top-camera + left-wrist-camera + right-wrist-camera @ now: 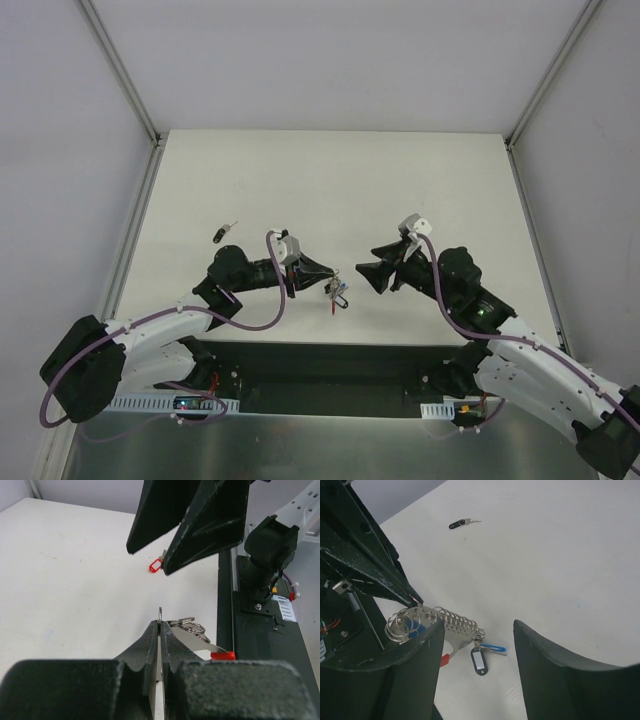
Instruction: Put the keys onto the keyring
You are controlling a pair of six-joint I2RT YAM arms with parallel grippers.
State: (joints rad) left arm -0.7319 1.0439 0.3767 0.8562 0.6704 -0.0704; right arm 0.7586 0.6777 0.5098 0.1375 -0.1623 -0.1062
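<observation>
Silver links and coils made up most of what could be seen of the keyring (436,616), which hung near the 6 o'clock edge of the tabletop (330,180), between the two arms. The left fingers (160,630) were pressed flat together, nipping a thin edge of the ring at their very tips. The rest of the bunch drooped towards 5 o'clock from them in the overhead view. The right fingers (368,277) stood wide apart with nothing between them, just to the 3 o'clock side of the ring and pointing at it.

Some of the work looked done. A blue key (492,648) and a dark-framed labelled tag (480,661) hung at the end of the chain, and the red clip (222,655) showed beside the rings. The black key (224,235) was not on the ring: it lay loose on the tabletop, well apart, at about 10 o'clock from the left fingers.

In the left wrist view a small red piece (155,566) sat on the tabletop beyond the ring, under the right fingers (key, tag or clip, I could not tell).

By my judgement the black key at least was left to fetch and thread, a job for the free right arm while the left held the ring
</observation>
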